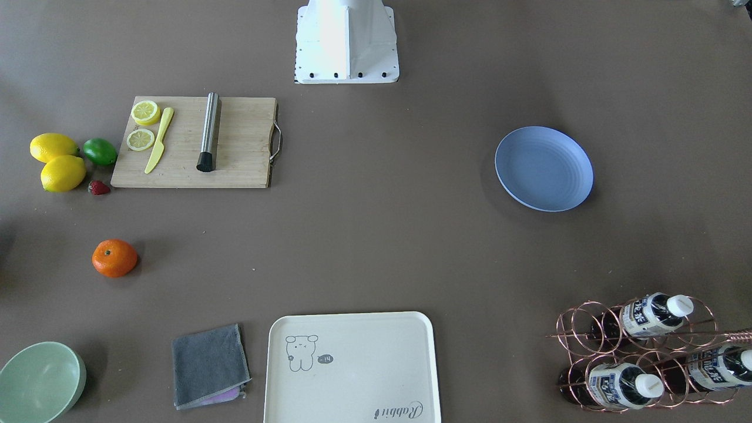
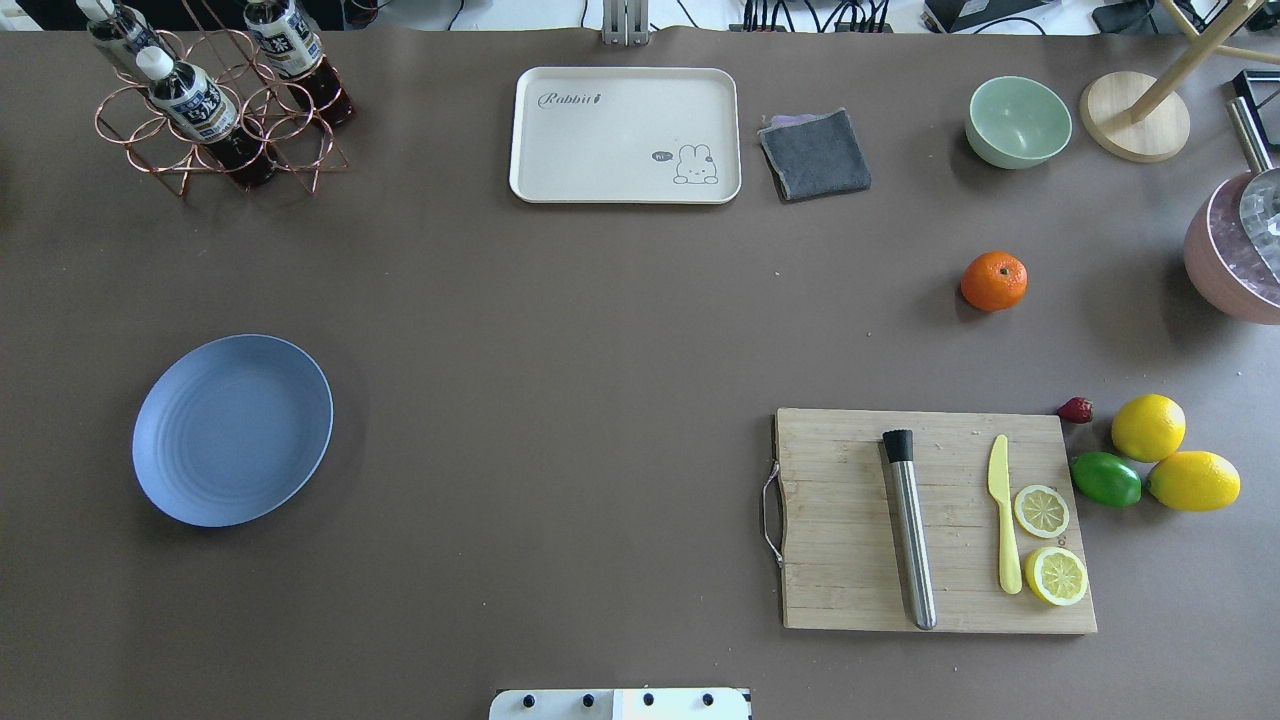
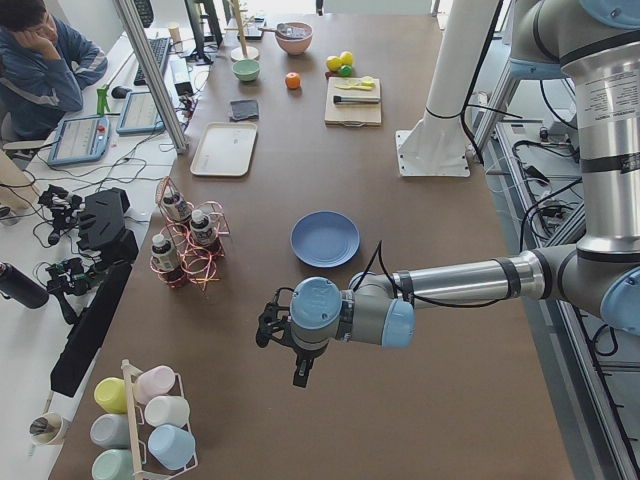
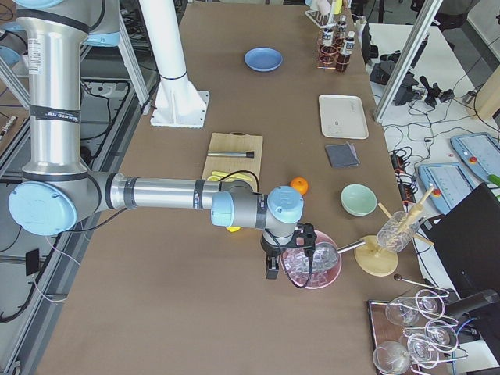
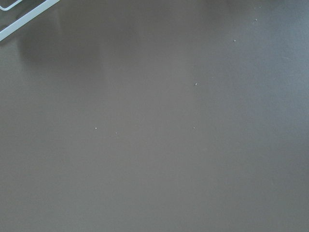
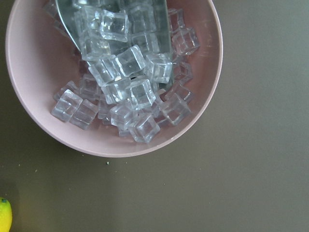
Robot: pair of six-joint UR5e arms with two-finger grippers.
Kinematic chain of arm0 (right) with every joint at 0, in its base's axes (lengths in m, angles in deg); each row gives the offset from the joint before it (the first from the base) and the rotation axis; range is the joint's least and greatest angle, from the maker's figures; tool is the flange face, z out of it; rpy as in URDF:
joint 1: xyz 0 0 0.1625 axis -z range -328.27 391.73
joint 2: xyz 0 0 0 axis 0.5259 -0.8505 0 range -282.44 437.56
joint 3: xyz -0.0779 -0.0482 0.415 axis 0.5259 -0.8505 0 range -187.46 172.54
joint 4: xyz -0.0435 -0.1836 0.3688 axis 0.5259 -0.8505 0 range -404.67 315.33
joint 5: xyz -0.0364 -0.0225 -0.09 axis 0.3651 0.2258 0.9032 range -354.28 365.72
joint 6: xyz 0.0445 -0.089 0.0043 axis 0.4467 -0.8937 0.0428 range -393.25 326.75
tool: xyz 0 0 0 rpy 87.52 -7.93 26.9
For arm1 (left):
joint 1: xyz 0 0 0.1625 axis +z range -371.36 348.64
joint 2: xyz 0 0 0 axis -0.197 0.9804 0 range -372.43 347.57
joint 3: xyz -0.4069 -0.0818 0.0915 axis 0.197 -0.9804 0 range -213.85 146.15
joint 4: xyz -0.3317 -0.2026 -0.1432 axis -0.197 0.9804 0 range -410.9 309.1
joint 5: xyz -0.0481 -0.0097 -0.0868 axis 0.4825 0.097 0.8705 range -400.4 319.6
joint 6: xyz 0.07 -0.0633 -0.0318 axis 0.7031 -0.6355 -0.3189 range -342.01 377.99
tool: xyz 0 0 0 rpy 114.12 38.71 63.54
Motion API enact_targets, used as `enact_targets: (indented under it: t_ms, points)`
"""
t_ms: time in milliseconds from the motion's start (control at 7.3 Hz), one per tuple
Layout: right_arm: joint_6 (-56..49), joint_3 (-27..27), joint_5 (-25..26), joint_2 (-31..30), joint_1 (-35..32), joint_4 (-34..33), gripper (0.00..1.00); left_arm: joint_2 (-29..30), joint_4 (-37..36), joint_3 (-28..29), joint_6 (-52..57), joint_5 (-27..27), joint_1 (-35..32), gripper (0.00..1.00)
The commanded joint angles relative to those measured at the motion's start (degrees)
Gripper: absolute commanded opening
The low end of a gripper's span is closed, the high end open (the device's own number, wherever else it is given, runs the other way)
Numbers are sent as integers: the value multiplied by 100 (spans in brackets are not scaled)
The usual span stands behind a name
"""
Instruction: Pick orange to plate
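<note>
Brown bench lies bare beneath my left gripper; my right gripper hangs above a pink ice bowl. Neither is clenched. Board near right, plate near left. The orange sits on the bench beyond the board, short of the green bowl, well apart from the plate.

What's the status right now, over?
Left gripper and right gripper hang at opposite table ends, both open. Orange untouched; plate far across. Nothing seen between them.
</note>
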Motion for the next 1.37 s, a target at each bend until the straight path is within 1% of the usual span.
enact_targets:
  t_ms: [0,137,274,411,548,685,822,959,1096,1233]
  points:
    - [24,-1,0,14,0,0,100,151,7,144,-25,2,6,98]
    - [25,-1,0,23,0,0,100,299,-63,223,-33,-7,41,98]
    - [16,8,-9,23,0,0,100,483,-472,223,-33,2,41,98]
    - [16,8,-9,31,0,0,100,799,-981,223,-33,2,41,98]
    - [24,34,-18,32,0,0,100,1106,-1186,145,-16,72,41,98]
    - [7,130,-35,40,9,9,100,1144,-1110,75,28,90,59,98]
    - [16,288,-61,23,35,409,100,1144,-335,152,-7,438,59,98]
    - [51,220,-175,-38,113,1179,100,1171,-49,266,2,502,59,98]
    - [60,184,-141,-39,193,1682,100,1206,-29,406,-16,912,59,98]
    - [399,210,-54,22,533,1766,100,1154,120,321,19,1604,59,98]
